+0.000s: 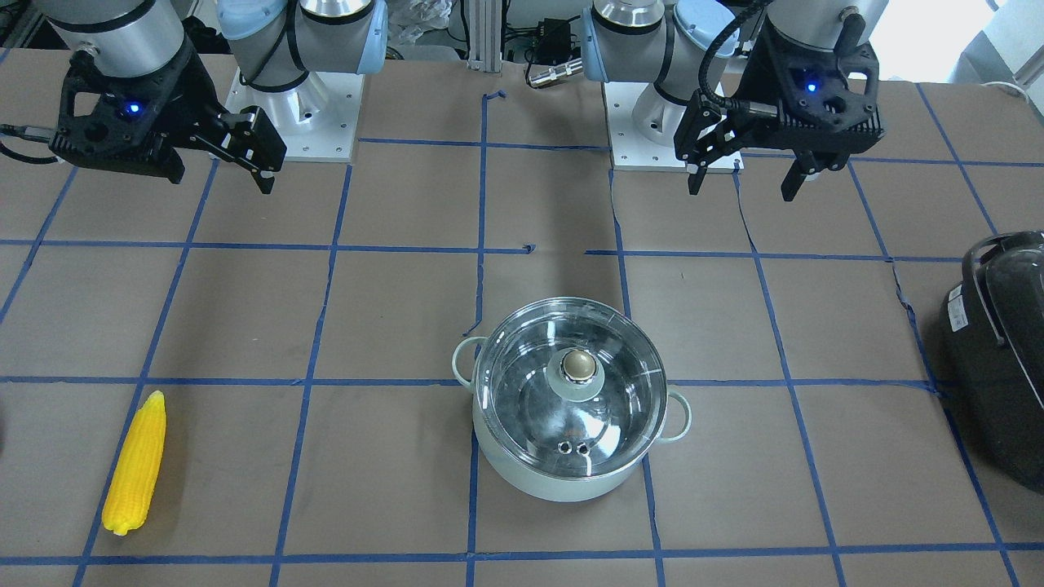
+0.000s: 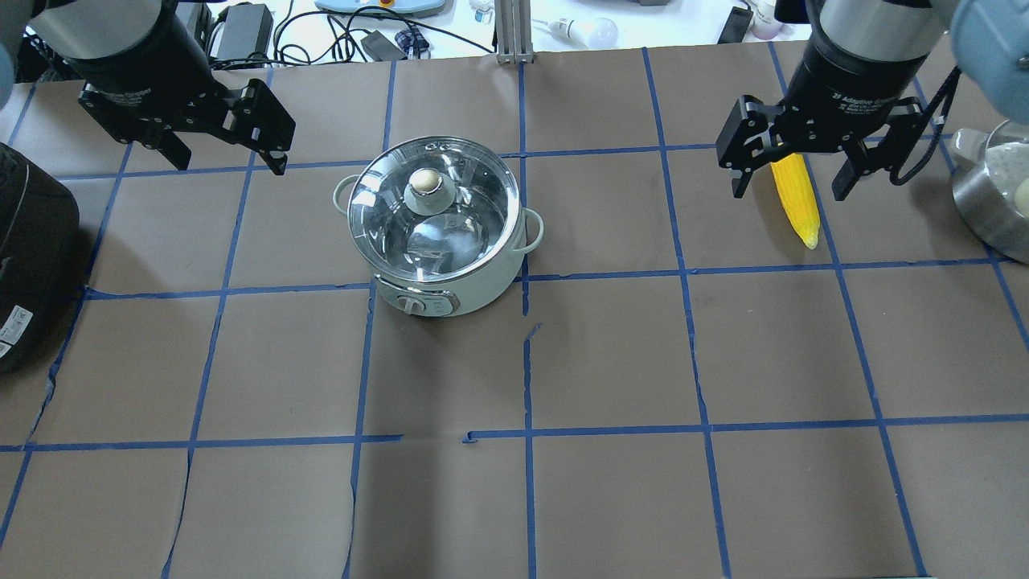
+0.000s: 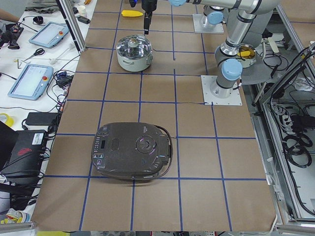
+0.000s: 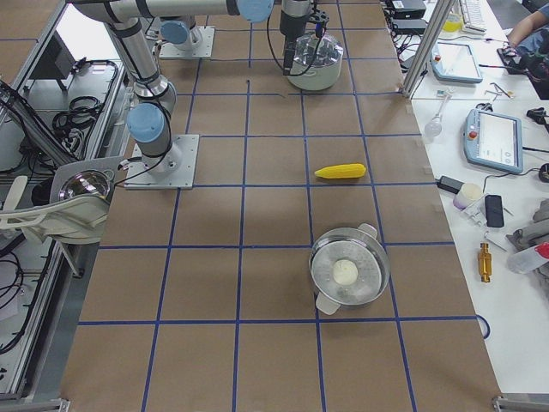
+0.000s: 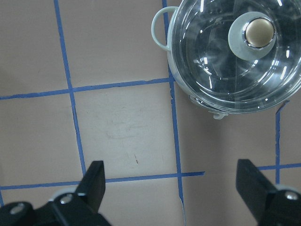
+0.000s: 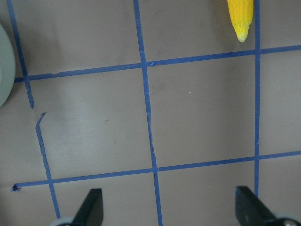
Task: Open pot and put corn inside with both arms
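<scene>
The mint-green pot [image 1: 571, 408] stands mid-table with its glass lid [image 2: 434, 211] on and the brass knob [image 1: 579, 365] up. The yellow corn [image 1: 134, 465] lies flat on the table on my right side, well apart from the pot. My left gripper [image 2: 225, 157] is open and empty, raised, beside the pot; its wrist view shows the pot [image 5: 235, 56] ahead of the fingers. My right gripper [image 2: 792, 189] is open and empty, raised; its wrist view shows only the corn's tip [image 6: 241, 21] at the top edge.
A large black appliance [image 2: 32, 257] with a handle sits at the table's left end. A steel pot [image 2: 993, 201] with a white round thing inside stands at the right end, past the corn. Blue tape lines grid the brown table cover.
</scene>
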Robot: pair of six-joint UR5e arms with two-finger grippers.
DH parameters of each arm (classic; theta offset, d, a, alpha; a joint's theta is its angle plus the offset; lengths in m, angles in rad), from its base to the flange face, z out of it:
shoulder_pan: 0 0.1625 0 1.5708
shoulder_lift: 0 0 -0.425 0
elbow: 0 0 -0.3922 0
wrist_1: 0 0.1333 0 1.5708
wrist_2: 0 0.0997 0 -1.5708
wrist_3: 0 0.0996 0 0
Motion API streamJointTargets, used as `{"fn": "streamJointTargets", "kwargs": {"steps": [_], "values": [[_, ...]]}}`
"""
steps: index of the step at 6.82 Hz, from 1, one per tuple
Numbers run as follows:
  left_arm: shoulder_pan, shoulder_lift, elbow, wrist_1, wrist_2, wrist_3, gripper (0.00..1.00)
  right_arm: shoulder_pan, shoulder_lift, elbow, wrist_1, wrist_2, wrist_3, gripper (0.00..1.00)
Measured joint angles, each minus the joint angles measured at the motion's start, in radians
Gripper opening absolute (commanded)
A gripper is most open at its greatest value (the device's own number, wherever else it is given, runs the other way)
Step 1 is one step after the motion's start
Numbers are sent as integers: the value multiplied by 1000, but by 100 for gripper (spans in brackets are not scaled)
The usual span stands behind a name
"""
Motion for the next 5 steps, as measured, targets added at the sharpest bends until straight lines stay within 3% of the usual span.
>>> {"fn": "streamJointTargets", "kwargs": {"steps": [5], "values": [[-1, -1, 0, 1, -1, -2, 100, -1, 1, 0, -7, -3, -2, 100]]}}
